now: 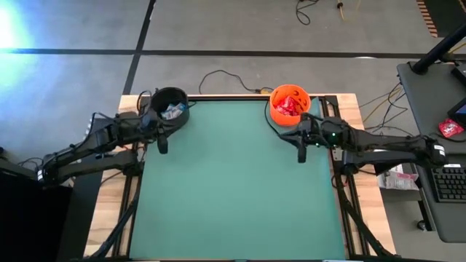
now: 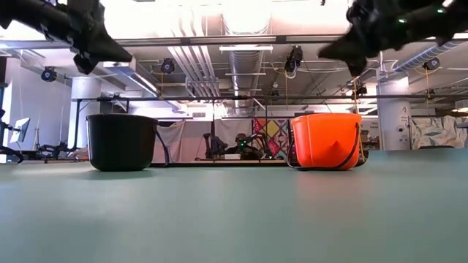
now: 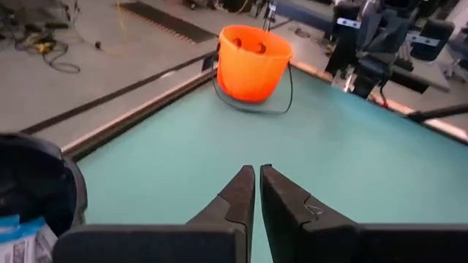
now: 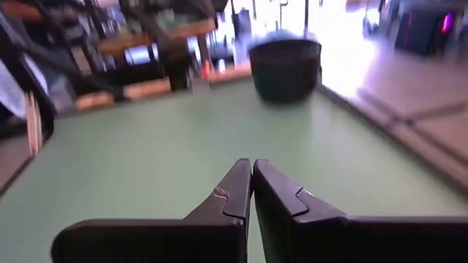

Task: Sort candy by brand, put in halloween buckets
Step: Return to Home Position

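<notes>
The black cauldron-shaped bucket [image 1: 171, 105] stands at the table's far left with white-and-blue candy [image 1: 173, 111] inside. The orange bucket [image 1: 289, 103] stands at the far right holding red candy [image 1: 290, 106]. My left gripper [image 1: 162, 145] hangs shut and empty just on the near side of the black bucket. My right gripper [image 1: 301, 154] is shut and empty on the near side of the orange bucket. In the wrist views the left fingers [image 3: 256, 191] and right fingers [image 4: 251, 184] meet above bare mat.
The green mat [image 1: 233, 189] lies bare between and in front of the buckets. The orange bucket's thin handle [image 3: 281, 102] hangs down onto the mat. Beyond the right edge stand a desk with a keyboard [image 1: 451, 182] and a red packet [image 1: 451, 129].
</notes>
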